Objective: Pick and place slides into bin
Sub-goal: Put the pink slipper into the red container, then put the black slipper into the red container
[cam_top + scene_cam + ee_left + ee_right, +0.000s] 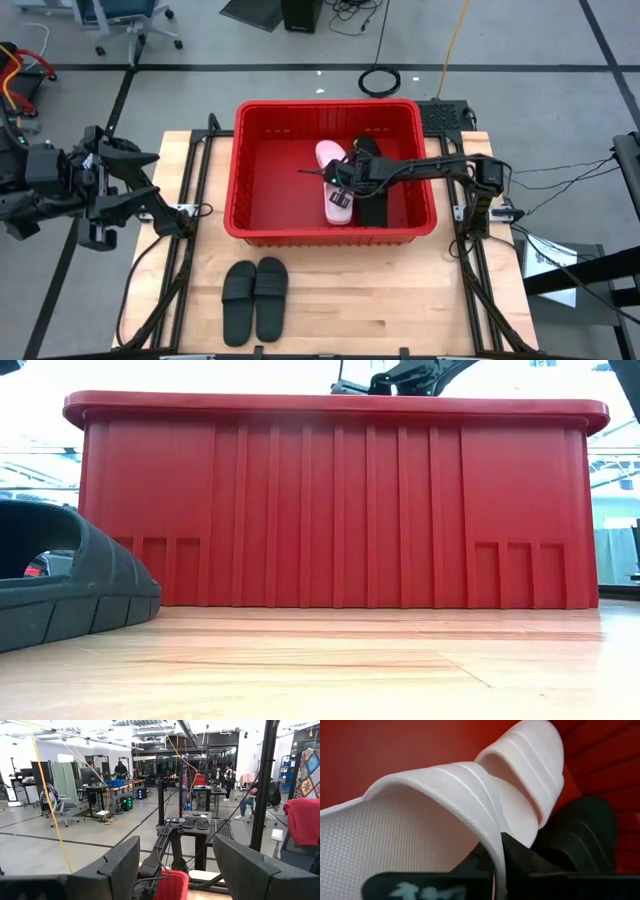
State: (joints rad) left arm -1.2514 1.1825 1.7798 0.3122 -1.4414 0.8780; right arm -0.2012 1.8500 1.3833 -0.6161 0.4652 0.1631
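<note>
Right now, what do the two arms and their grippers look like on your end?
Both arms are dark, jointed and slim, with black cables running along them. The left gripper has two broad, flat, matte black fingers with angled edges. The right gripper is dark too, with small white markings near its tip.

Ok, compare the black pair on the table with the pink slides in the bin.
The black pair lies flat and side by side on the wooden table; the pink slides are stacked inside the red bin. Nothing touches the black pair; the right gripper is shut on a pink slide's strap. Both are open-toe, single-strap.
</note>
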